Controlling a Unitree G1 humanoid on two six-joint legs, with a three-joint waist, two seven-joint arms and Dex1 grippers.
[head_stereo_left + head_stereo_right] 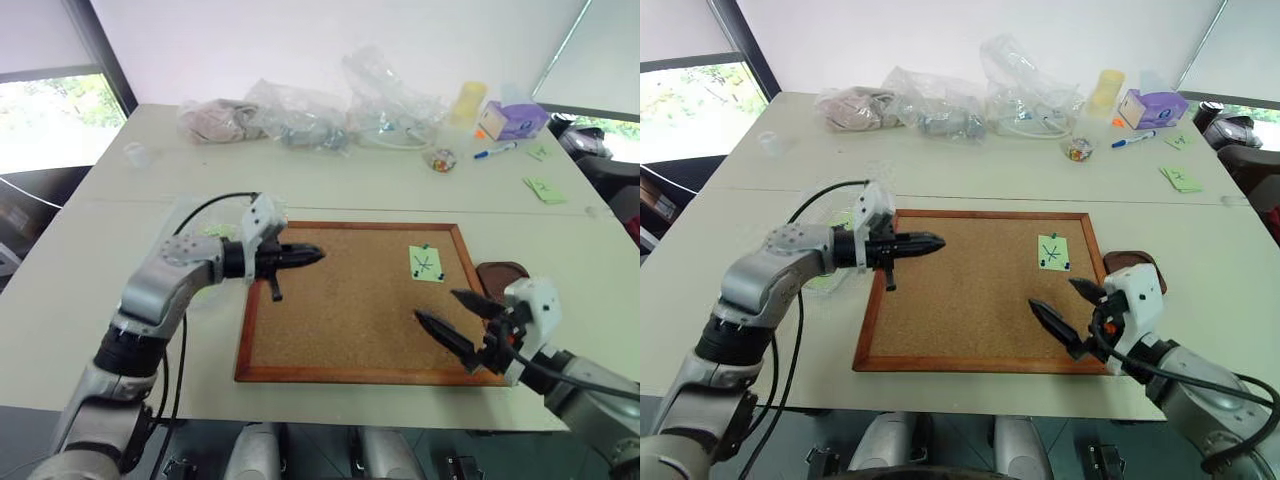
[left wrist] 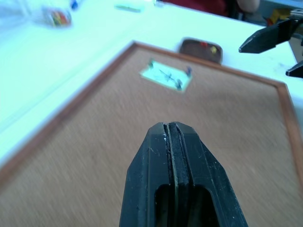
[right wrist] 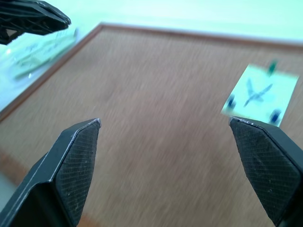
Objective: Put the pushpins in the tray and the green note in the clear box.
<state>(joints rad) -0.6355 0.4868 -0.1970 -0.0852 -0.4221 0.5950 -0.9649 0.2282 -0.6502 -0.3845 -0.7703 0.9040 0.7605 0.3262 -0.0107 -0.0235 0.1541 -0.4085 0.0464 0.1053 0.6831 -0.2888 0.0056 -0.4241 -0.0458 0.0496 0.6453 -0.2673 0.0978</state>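
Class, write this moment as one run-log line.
left gripper: shut, empty | right gripper: open | green note: pinned on cork board | tray: beside board

You see a light green note (image 1: 426, 263) with a black star-like scribble, pinned by dark blue and green pushpins (image 3: 276, 115) on the tan cork board (image 1: 340, 300), which is framed in reddish-brown wood. The tray (image 1: 502, 272) is glossy dark brown, and the table (image 1: 330, 180) is off-white.

Left arm (image 1: 160, 290): silver-grey metal shell segments, black ribbed joint ring near shoulder, small dark screw holes on forearm housing. Black cable loops from wrist housing, second black cable hangs beside upper arm. White angular wrist block, black tapered fingers (image 1: 295, 256).

Right arm (image 1: 1200, 395): grey rounded shell, white blocky wrist housing, black cables across it. Right gripper (image 1: 1072, 313): black pointed fingers; pads (image 3: 78, 156) cross-hatched, matte.
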